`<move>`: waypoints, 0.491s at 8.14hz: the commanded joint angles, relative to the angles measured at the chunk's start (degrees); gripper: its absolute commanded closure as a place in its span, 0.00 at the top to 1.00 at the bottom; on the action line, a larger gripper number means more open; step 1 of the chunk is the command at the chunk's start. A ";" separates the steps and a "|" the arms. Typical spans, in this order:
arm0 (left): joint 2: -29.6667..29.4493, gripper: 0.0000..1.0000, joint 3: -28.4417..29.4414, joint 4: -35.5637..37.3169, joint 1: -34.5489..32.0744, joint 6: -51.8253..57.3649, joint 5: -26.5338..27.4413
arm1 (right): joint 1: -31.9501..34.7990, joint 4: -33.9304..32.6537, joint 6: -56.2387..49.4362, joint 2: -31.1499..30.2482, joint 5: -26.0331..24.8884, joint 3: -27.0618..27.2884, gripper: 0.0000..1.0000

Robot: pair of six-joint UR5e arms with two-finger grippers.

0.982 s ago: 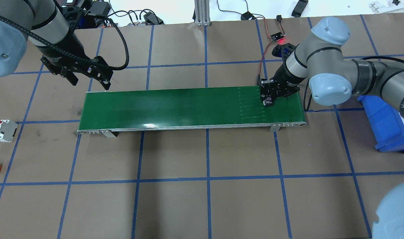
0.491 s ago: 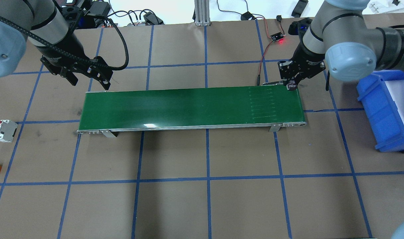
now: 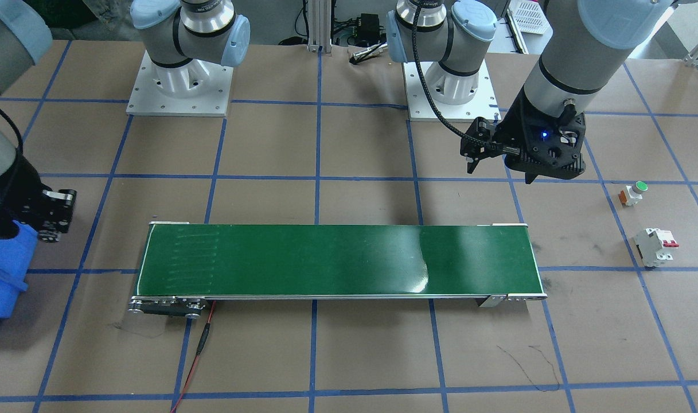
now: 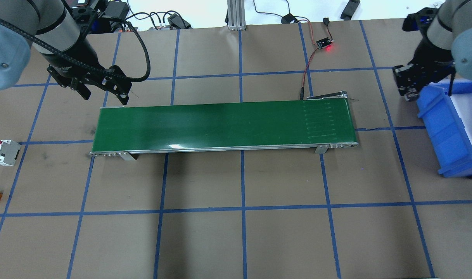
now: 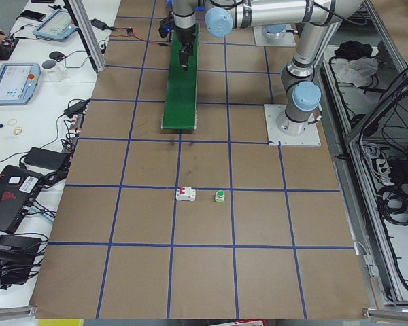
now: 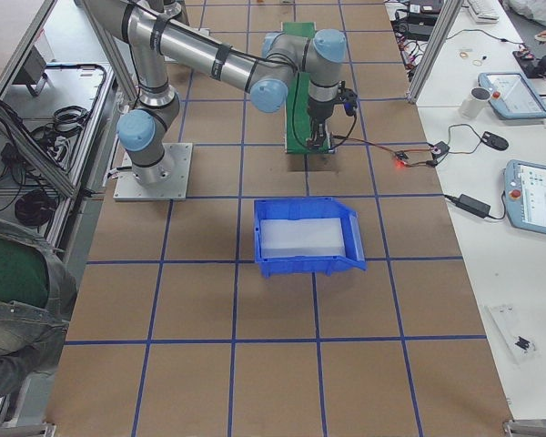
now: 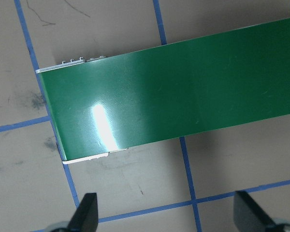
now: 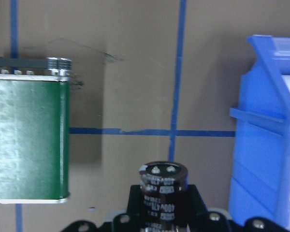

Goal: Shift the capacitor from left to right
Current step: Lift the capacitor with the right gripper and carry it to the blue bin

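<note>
Now the right pincer (image 4: 408,92) is closed on the capacitor (image 8: 163,191). In the right wrist view the capacitor stands upright between the two fingers, with its metal terminals turned to the camera and pale print along its dark side. This pincer hangs above the brown surface (image 4: 282,240), between the right end of the green conveyor belt (image 4: 220,124) and the blue bin (image 4: 447,131), close to the bin's wall. The left pincer (image 7: 168,217) is open, its two fingers wide apart, above the surface just beside the left end of the belt. Well apart from the belt, at the left side, a white breaker (image 4: 3,152) and a small button (image 3: 632,192) lie on the surface.
</note>
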 commanded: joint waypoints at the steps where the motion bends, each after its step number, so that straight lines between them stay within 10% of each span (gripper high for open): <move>1: 0.04 1.00 0.00 0.00 0.00 0.00 0.01 | -11.41 0.69 -12.93 -0.88 -4.53 -0.34 0.00; 4: 0.04 1.00 0.00 0.00 0.00 0.00 0.01 | -20.83 -0.10 -25.24 -0.36 -4.27 -0.26 0.00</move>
